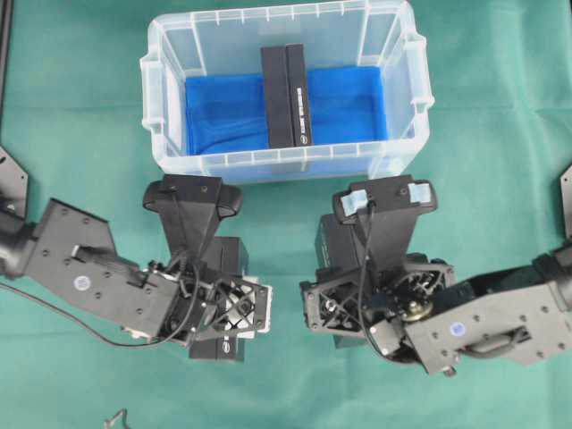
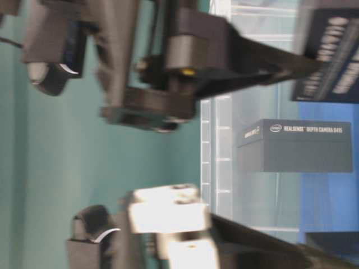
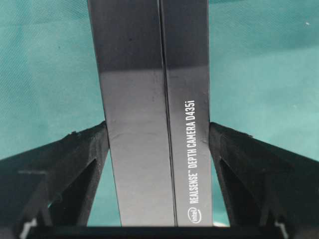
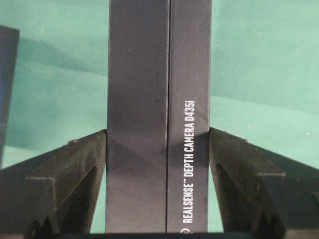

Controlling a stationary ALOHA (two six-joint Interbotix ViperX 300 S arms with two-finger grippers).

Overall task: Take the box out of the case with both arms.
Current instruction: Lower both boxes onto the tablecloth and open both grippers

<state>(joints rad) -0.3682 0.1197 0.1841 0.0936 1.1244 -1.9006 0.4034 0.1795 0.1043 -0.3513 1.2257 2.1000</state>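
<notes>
As a third box (image 1: 288, 94) stands in the case (image 1: 268, 165), we hold two outside it over the green cloth desk (image 1: 500, 179)
Left fingers (image 3: 75, 164) clamp the left box (image 3: 149, 124), right fingers (image 4: 70, 169) the right box (image 4: 154, 124), squeezing flat sides so smooth black card won't slip; the case is clear ribbed plastic

Your counter (image 1: 80, 125) is covered by a green cloth. The clear plastic rectangular case (image 1: 157, 116) with rim handles sits directly on it toward the far edge, and a thin black cable (image 1: 54, 319) trails across the cloth at the near left
</notes>
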